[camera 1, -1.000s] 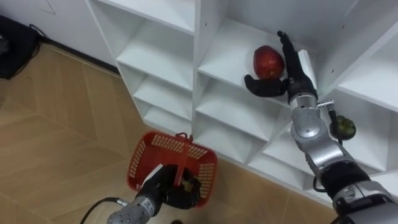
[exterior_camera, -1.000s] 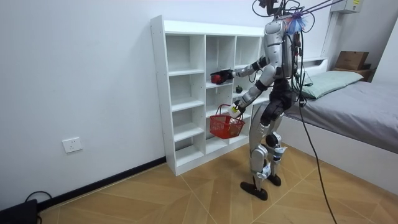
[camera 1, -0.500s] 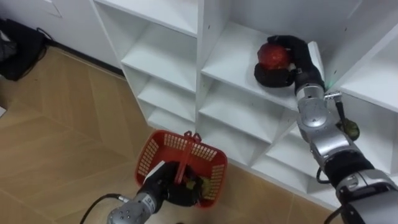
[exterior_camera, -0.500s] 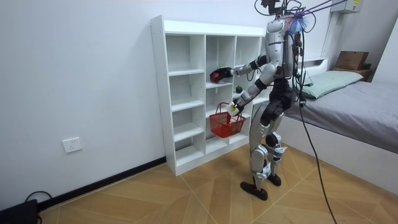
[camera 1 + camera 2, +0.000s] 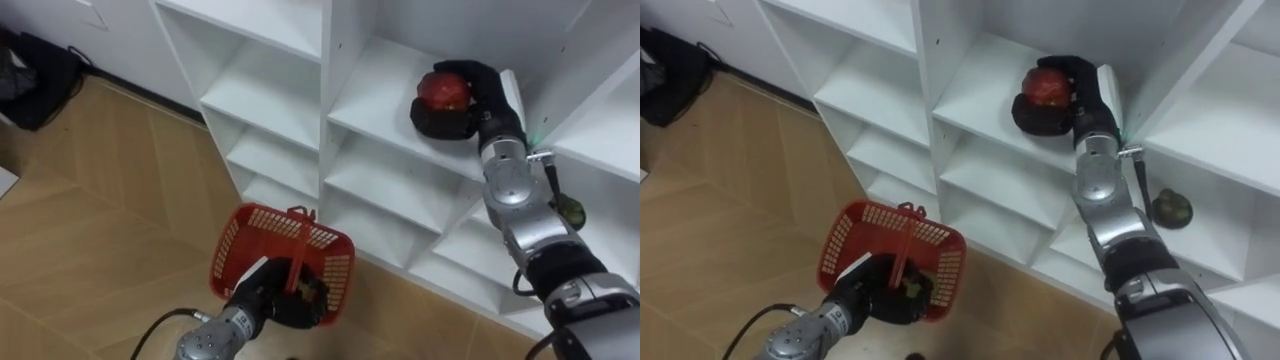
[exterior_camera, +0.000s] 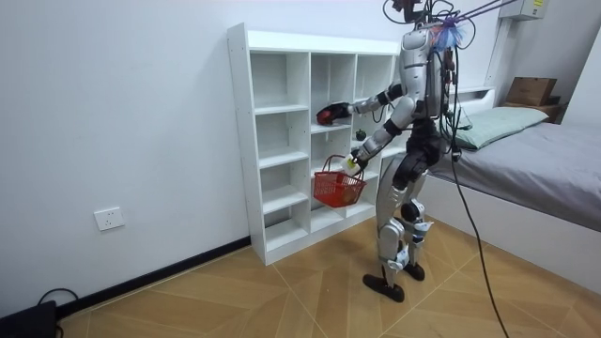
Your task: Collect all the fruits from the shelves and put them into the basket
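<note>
R hand (image 5: 490,98) curled round red fruit (image 5: 443,88), L hand (image 5: 268,300) round basket (image 5: 235,250)

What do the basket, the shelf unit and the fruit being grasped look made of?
The basket: likely moulded plastic, glossy red, slotted lattice walls. The shelf unit: probably laminated or painted board, smooth white flat panels. The red fruit in the right hand: shiny skin; real or imitation cannot be told.

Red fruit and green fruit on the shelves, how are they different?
The red fruit looks bigger and brighter; the green fruit is smaller and dark. The right robot hand curls round the red fruit; nothing touches the green fruit, one compartment to the right. Both rest on white closet shelves.
</note>
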